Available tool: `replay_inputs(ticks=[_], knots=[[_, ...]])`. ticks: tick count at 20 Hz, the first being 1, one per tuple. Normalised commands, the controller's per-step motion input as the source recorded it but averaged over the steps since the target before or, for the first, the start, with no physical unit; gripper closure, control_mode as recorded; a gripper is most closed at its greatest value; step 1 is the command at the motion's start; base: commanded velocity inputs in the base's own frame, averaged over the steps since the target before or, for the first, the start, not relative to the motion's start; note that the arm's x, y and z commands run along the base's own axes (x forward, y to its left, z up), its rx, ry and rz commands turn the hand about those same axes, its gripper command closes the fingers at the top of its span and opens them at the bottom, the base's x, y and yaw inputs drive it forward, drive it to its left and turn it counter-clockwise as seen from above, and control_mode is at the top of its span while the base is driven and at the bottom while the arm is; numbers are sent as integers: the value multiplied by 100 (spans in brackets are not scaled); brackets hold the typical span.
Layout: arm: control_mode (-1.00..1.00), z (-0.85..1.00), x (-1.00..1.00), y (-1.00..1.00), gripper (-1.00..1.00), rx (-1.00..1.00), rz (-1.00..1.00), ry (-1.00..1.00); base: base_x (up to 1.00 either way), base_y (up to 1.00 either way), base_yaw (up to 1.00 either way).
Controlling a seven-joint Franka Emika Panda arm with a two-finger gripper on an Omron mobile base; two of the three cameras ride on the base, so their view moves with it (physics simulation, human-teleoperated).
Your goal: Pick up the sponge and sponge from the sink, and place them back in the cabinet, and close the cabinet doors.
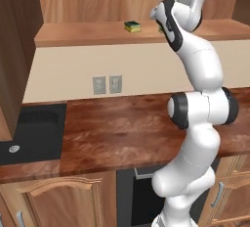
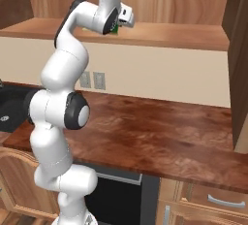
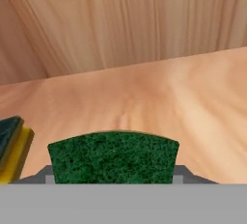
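Note:
My gripper (image 3: 113, 175) is shut on a sponge (image 3: 113, 158), whose dark green top bulges up between the two grey finger pads (image 3: 47, 175). The held sponge hangs just above the light wood floor of the cabinet (image 3: 193, 97). A second sponge (image 3: 12, 146), green over yellow, lies on that floor at the left; it also shows flat on the cabinet shelf (image 1: 132, 26), left of the hand. From the right base view, the hand (image 2: 122, 21) reaches into the open cabinet (image 2: 184, 35), a sliver of the held sponge (image 2: 115, 31) showing under it. The black sink (image 1: 34, 128) lies low at the left.
An open cabinet door (image 1: 12, 50) stands at the left and another (image 2: 240, 49) at the right. Below runs a dark wood counter (image 1: 122, 128), with two wall outlets (image 1: 107, 84) on the beige wall. Arched-panel lower cabinets (image 1: 58, 196) line the front.

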Motion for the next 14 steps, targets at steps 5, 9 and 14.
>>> replay_inputs(ticks=[5, 9, 14], knots=[[-100, -11, 48, 6, 100, 0, 0, 0, 0, 0, 0], [-100, -13, 44, 3, 100, 0, 0, 0, 0, 0, 0], [-100, -20, 41, 3, 100, 0, 0, 0, 0, 0, 0]])
